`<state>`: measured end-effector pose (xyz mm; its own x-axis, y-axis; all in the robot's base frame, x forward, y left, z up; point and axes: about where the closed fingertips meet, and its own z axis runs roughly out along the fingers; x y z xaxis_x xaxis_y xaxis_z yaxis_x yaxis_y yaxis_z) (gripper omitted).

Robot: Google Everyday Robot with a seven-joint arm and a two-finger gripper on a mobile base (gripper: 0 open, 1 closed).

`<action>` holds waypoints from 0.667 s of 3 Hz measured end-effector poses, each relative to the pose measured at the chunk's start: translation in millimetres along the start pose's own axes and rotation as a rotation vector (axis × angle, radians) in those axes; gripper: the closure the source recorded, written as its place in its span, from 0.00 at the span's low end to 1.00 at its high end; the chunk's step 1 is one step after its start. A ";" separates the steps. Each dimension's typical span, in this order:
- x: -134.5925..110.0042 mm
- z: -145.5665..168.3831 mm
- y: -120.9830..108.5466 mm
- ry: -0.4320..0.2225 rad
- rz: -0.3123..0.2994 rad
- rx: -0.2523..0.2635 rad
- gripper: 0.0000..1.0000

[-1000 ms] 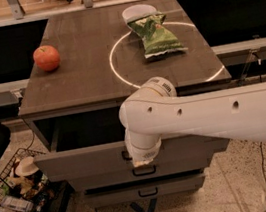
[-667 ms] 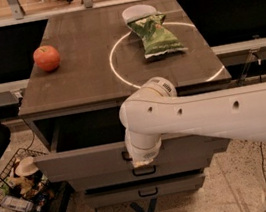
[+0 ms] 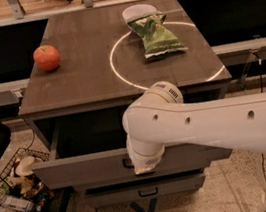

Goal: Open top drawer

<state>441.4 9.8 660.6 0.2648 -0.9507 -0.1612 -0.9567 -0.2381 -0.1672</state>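
The top drawer (image 3: 83, 169) is a wide grey drawer pulled out from under the brown table top (image 3: 83, 81); its flat front panel stands well forward of the frame. Its small dark loop handle (image 3: 126, 164) peeks out at the centre, mostly hidden behind my arm. My gripper (image 3: 144, 167) hangs below the white wrist, right at the handle on the drawer front. A narrower grey drawer front (image 3: 147, 191) with its own dark handle sits below, closed.
On the table top lie a red apple (image 3: 47, 57), a green chip bag (image 3: 155, 35) inside a white ring and a white bowl (image 3: 138, 11) just beyond it. A wire basket (image 3: 15, 186) of rubbish stands on the floor at the left. My white arm (image 3: 227, 125) reaches in from the right.
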 end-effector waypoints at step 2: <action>2.9 -7.7 10.0 -0.002 0.008 0.013 1.00</action>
<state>431.7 3.1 666.0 0.2575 -0.9522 -0.1643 -0.9572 -0.2281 -0.1785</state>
